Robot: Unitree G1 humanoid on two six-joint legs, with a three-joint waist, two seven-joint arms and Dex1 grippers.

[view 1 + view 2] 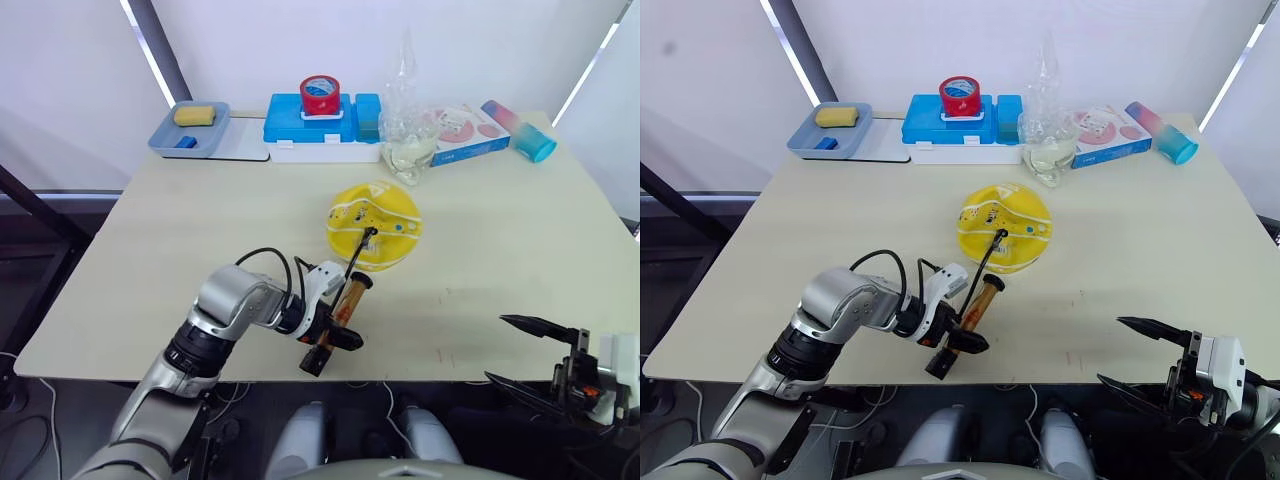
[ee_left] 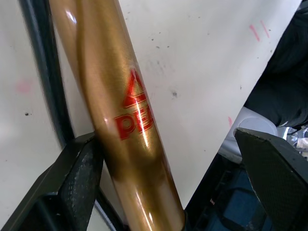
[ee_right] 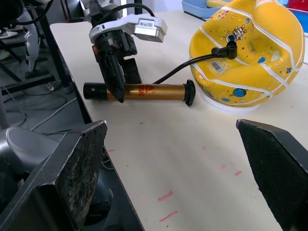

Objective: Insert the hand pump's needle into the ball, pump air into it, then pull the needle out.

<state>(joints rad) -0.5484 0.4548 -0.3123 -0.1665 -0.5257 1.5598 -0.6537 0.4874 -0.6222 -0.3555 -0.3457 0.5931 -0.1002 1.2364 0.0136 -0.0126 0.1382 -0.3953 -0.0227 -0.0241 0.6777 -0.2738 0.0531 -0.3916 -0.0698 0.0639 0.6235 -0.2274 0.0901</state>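
Observation:
The yellow ball (image 1: pixel 385 215) sits sagging and flattened at mid-table. The black fitting (image 3: pixel 231 48) at the end of the hose (image 1: pixel 358 250) sits against the ball's skin; the needle itself is hidden. The bronze hand pump (image 1: pixel 347 300) lies on the table near the front edge. My left gripper (image 1: pixel 338 332) is open around its barrel (image 2: pixel 120 110). One pad (image 2: pixel 84 178) touches the barrel and the other pad (image 2: pixel 274 168) stands well clear. My right gripper (image 1: pixel 496 349) hangs open off the table's front right, empty.
Along the back edge stand a blue tray (image 1: pixel 165 140) with a yellow sponge, a blue-and-white box (image 1: pixel 322 130) topped by a red tape roll (image 1: pixel 320 95), a clear plastic bag (image 1: pixel 408 140), a pink box (image 1: pixel 470 135) and a blue-pink tube (image 1: pixel 520 130).

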